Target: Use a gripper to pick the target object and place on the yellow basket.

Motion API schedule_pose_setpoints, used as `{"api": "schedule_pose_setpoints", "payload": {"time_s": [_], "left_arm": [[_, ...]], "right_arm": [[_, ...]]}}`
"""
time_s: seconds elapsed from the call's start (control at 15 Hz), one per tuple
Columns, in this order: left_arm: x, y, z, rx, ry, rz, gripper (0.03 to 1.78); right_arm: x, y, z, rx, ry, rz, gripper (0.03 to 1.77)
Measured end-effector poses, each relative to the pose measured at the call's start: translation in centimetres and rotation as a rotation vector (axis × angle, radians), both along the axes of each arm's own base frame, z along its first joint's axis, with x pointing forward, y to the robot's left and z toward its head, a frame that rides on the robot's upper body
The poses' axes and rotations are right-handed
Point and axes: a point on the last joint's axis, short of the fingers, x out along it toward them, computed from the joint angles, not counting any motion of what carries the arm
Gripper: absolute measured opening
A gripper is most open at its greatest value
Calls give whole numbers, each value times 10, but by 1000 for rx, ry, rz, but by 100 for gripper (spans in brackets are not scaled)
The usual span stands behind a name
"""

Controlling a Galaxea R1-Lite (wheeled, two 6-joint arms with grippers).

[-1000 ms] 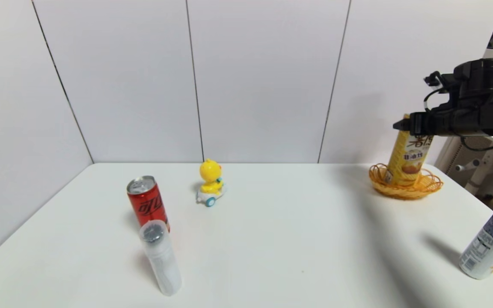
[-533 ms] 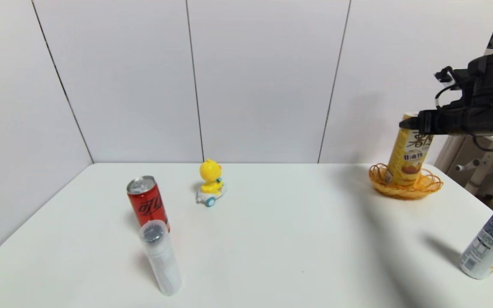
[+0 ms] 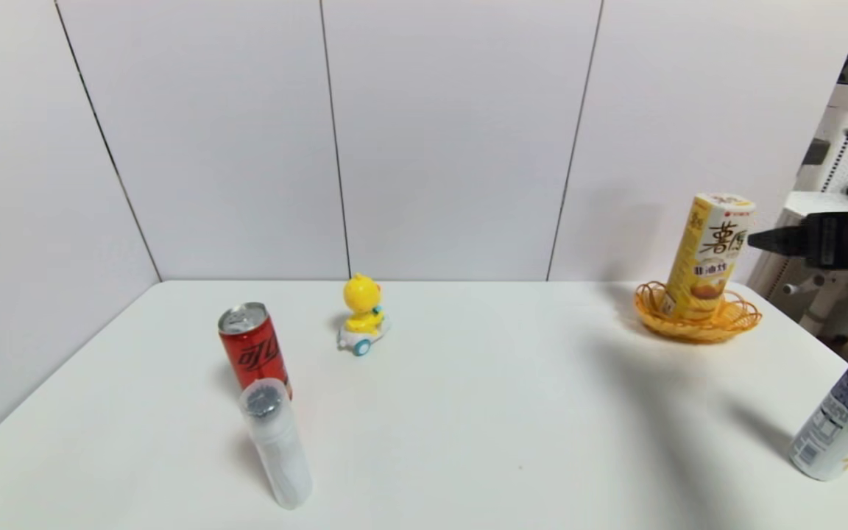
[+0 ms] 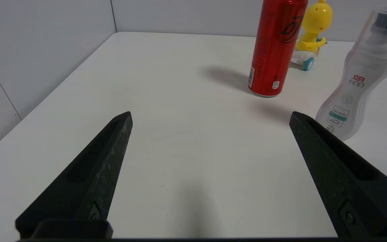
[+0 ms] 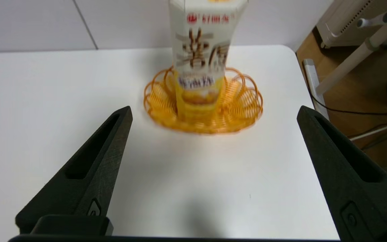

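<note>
We saw the box (image 3: 712, 255) standing upright in the basket (image 3: 733, 321) at the table's (image 3: 468, 412) far right. Our right gripper (image 5: 213, 114) hung just right of the box, apart from it, fingers spread wide and empty. Our left gripper (image 4: 210, 114) sat spread near the can (image 4: 277, 47) and bottle (image 4: 358, 77).

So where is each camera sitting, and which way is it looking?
Head view: up on the robot's head, looking down over the white table; the right pincer shows at the right edge, beside the snack box in the yellow basket.
Left wrist view: on the left arm, low over the table, facing the red can; the open left pincer shows.
Right wrist view: on the right arm, facing the box; open right pincer shows.
Shared: head and right wrist views both see box and basket.
</note>
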Motion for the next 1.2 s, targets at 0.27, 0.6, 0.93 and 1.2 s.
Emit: {"api": "schedule_pose_setpoints", "payload": {"time_s": [0.27, 0.6, 0.93, 1.2], "left_arm": [[0, 0, 0, 0, 0, 0, 169], [0, 0, 0, 0, 0, 0, 169], [0, 0, 0, 0, 0, 0, 169], [0, 0, 0, 0, 0, 0, 169]], "right_arm": [[-95, 12, -13, -6, -54, 1, 169], [-190, 27, -48, 14, -207, 61, 169], [-239, 30, -105, 36, -352, 96, 169], [-255, 32, -145, 34, -508, 181, 169]]}}
